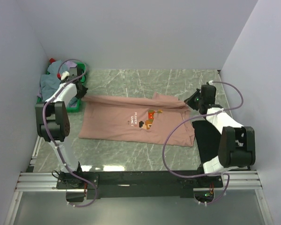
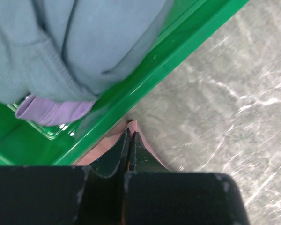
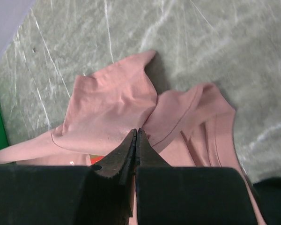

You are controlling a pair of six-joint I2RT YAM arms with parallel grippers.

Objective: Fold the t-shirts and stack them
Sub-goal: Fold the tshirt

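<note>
The salmon-pink t-shirt (image 1: 131, 119) lies spread across the table, pixel print (image 1: 151, 119) facing up. My left gripper (image 1: 82, 96) is shut on the shirt's far left corner, right beside the green crate; the left wrist view shows pink cloth (image 2: 145, 147) pinched between its jaws (image 2: 130, 134). My right gripper (image 1: 192, 104) is shut on the bunched right end of the shirt (image 3: 117, 108), with a fold caught at its tips (image 3: 136, 132). A black t-shirt (image 1: 207, 138) lies under my right arm. Grey-blue (image 2: 98, 42) and lavender (image 2: 49, 111) shirts sit in the crate.
The green plastic crate (image 1: 74, 107) stands at the far left against the wall, its rim (image 2: 178, 51) just beside my left gripper. White walls close off the left, back and right sides. The marble tabletop (image 1: 131, 79) shows behind the pink shirt.
</note>
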